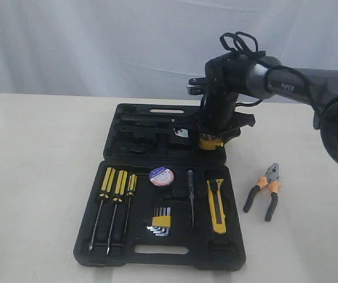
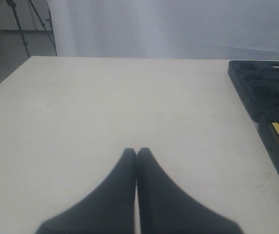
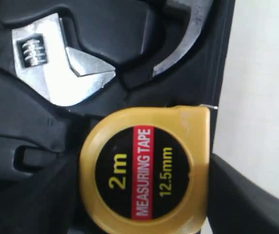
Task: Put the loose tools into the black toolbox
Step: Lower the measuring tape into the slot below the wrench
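The black toolbox (image 1: 157,259) lies open on the table, its two halves flat. In its near half rest the blue tape roll (image 1: 161,175) and the yellow-and-black utility knife (image 1: 216,206). The orange-and-black pliers (image 1: 265,190) lie on the table to the right of the box. Over the right end of the far half, my right gripper (image 1: 211,140) is shut on the round yellow tape measure (image 3: 146,170), one finger (image 3: 246,200) against its side. My left gripper (image 2: 137,152) is shut and empty above bare table; the toolbox edge (image 2: 256,87) shows off to one side.
Three yellow-handled screwdrivers (image 1: 114,194), a hex key set (image 1: 160,223) and a thin tester screwdriver (image 1: 191,197) sit in the near half. A silver adjustable wrench (image 3: 56,68) lies in the far half beside the tape measure. A white curtain hangs behind the table.
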You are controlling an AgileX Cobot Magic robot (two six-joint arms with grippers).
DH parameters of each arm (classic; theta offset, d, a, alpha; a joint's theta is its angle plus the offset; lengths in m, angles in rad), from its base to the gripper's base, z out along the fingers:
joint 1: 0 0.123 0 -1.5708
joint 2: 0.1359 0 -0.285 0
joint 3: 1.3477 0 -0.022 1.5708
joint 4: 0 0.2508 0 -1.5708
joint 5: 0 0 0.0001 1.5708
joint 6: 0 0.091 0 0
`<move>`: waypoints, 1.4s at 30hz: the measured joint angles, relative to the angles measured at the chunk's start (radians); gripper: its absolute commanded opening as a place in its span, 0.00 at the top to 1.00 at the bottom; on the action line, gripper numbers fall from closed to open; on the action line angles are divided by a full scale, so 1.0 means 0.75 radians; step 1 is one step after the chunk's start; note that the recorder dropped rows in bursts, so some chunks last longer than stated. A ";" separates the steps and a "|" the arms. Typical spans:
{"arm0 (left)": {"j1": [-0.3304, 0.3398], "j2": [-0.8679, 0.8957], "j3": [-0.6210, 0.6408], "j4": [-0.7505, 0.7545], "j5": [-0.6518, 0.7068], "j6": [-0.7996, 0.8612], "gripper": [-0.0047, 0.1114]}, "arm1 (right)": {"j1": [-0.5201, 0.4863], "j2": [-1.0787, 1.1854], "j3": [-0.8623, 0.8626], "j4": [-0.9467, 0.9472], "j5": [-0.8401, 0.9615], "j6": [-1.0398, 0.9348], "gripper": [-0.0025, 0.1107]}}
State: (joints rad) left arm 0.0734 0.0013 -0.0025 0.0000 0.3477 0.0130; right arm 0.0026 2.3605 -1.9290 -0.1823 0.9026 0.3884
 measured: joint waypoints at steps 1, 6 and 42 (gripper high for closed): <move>0.000 0.000 0.000 0.000 0.000 0.000 0.96 | 0.000 0.000 -0.004 0.000 -0.004 0.005 0.81; 0.000 0.000 0.000 0.000 0.000 0.000 0.96 | 0.003 0.013 -0.008 0.002 -0.013 0.035 0.81; 0.000 0.000 0.000 0.000 0.000 0.000 0.96 | 0.003 0.031 -0.028 0.158 0.156 -0.061 0.48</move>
State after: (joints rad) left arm 0.0734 0.0013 -0.0025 0.0000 0.3477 0.0130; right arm 0.0049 2.3837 -1.9499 -0.0642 1.0198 0.3423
